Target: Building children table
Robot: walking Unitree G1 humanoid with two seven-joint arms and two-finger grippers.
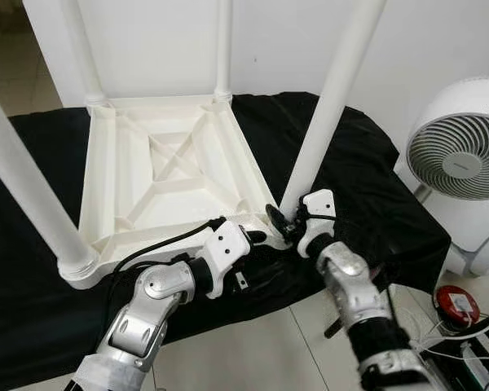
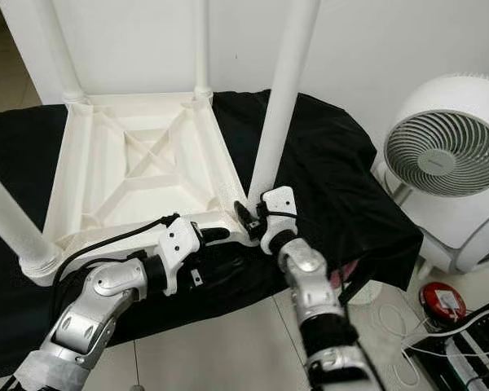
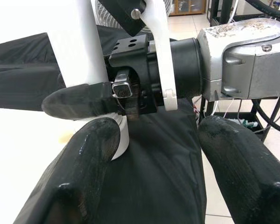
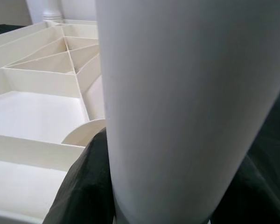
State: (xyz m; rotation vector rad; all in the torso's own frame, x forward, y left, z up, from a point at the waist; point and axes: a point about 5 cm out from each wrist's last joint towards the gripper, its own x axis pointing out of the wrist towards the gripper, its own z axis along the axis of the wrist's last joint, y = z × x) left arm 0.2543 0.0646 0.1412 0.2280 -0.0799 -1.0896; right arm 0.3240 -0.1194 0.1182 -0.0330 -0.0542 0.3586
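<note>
Head view: all four legs stand in upturned tabletop (image 1: 159,175), right gripper (image 1: 287,224) clamps last leg (image 1: 330,106) base, left gripper (image 1: 248,238) open beside; flipping left.

head eyes look down at the upturned table (image 1: 159,175); both wrist views sit close against one leg (image 4: 191,112).

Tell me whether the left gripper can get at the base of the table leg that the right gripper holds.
Probably yes. The left gripper is open beside the table leg, at its base. The right gripper already clamps there, so free room is tight.
</note>
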